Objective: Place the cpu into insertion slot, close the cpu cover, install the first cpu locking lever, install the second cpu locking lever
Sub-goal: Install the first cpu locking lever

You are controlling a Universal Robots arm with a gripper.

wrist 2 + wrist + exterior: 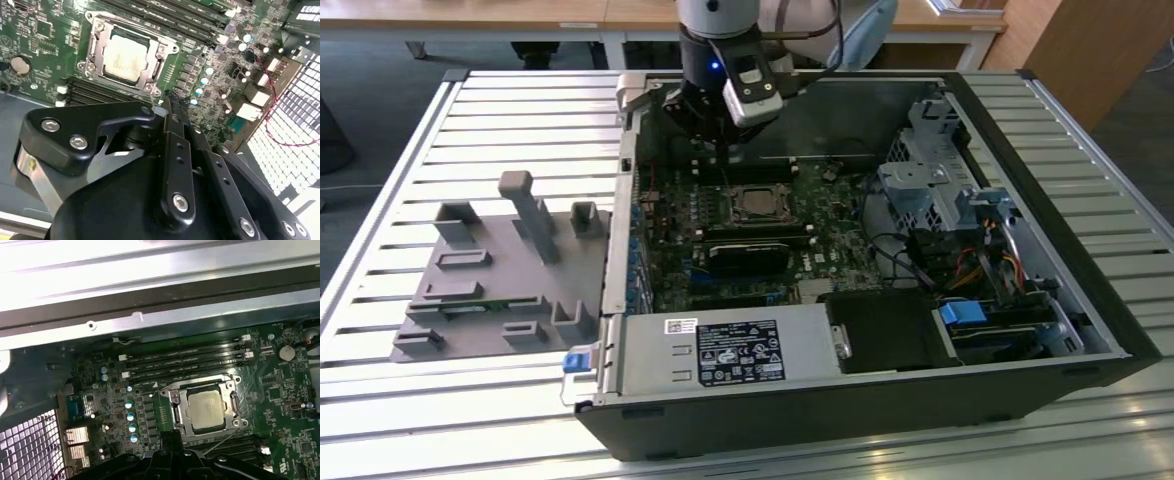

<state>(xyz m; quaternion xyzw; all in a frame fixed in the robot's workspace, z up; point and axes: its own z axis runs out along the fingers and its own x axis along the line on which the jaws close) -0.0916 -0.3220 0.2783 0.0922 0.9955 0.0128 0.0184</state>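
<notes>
Gripper [169, 100], black fingers clenched together on nothing, poised over the green motherboard [285, 410], just beside one corner of the black square insertion slot [131, 35]. Pale silvery square cpu [207, 409] seated in that slot near the board's middle. Thin silvery metal cpu cover [176, 407] lies flat around it.

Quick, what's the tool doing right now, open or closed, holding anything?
Tool: closed, holding nothing, with its tip near the cpu cover, which lies down around the cpu.
</notes>
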